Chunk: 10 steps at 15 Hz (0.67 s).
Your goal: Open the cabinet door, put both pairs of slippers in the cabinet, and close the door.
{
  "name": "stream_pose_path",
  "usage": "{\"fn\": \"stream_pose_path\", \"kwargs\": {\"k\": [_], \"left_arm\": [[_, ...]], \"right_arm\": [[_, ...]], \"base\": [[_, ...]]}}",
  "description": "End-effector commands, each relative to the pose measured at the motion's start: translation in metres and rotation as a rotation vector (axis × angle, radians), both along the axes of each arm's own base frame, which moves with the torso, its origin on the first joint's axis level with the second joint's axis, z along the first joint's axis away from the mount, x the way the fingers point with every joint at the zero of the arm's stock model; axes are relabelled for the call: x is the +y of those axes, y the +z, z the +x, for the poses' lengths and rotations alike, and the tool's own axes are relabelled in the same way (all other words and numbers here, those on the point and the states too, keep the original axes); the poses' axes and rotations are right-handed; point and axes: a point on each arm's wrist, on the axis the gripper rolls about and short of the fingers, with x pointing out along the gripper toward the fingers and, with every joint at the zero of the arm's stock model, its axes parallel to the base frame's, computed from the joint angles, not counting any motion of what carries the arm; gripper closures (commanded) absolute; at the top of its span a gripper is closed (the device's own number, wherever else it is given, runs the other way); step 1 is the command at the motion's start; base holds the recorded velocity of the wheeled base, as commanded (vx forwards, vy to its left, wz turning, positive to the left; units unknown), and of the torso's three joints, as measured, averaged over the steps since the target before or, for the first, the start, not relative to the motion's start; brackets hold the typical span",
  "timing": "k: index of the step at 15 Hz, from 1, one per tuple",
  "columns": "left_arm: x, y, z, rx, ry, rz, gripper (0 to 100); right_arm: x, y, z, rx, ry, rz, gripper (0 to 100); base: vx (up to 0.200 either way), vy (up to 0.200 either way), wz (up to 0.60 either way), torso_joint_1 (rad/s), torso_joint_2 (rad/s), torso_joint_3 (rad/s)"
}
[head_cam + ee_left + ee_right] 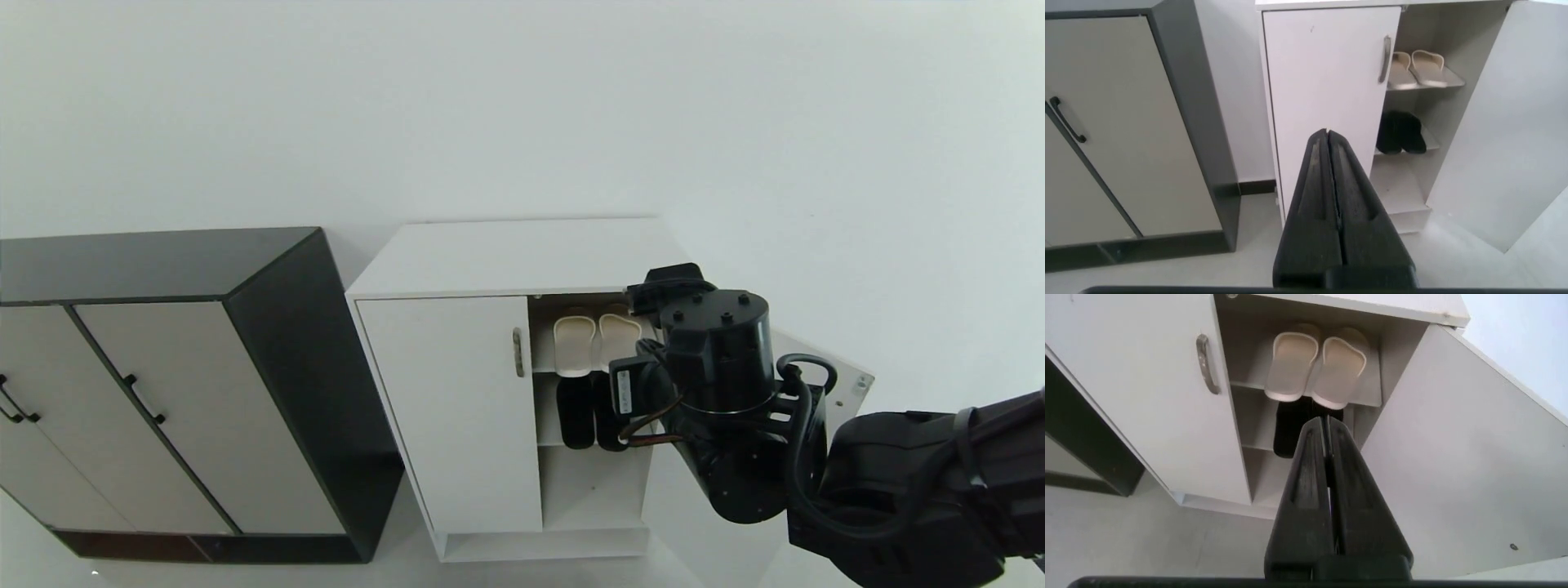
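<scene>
Room: pale floor (1249, 224) and a plain white wall (522, 106).
Left gripper (1328, 139): pressed flat together with nothing in it, held back from the furniture, pointing at about 12 o'clock toward the closed door (449, 408).
Right gripper (1328, 429): also narrowed to a slit and empty, just outside the open compartment.
Open door (1470, 474): swung out toward the robot at about 2 o'clock, hinged on the cabinet's right side.
White cabinet (506, 253): dead ahead at 12 o'clock; its left half is shut, handle (518, 352) at the inner edge.
White slippers (1290, 366): side by side on the top shelf.
Black slippers (1400, 132): on the shelf directly below.
Dark cabinet (310, 359): at 10 o'clock, doors shut.
Step in hand: both pairs look stowed, so closing remains.
Doing it well: bring the right gripper round to the door's outer face near its free edge, push along the hinge arc, keep the arm clear of the opening, and finish flush.
</scene>
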Motion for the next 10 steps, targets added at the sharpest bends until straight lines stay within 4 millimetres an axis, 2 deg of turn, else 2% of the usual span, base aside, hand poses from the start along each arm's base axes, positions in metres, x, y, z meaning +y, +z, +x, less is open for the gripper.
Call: {"fn": "stream_pose_path", "kwargs": {"k": [1,9,10], "left_arm": [[0.0000,0.0000,0.0000,0.000,0.000,0.000,100],[0.0000,0.0000,0.0000,0.000,0.000,0.000,100],[0.0000,0.0000,0.0000,0.000,0.000,0.000,100]], "right_arm": [[0.0000,0.0000,-0.0002,0.000,0.000,0.000,100],[-0.0007,-0.0020,-0.0007,0.004,0.002,-0.017,100],[-0.0005,-0.0026,-0.0006,0.005,0.003,-0.019,100]], "base": [[0.000,0.000,0.00,0.066,-0.14,-0.076],[0.000,0.000,0.00,0.005,-0.01,-0.006],[0.000,0.000,-0.60,0.007,0.00,0.002]]}}
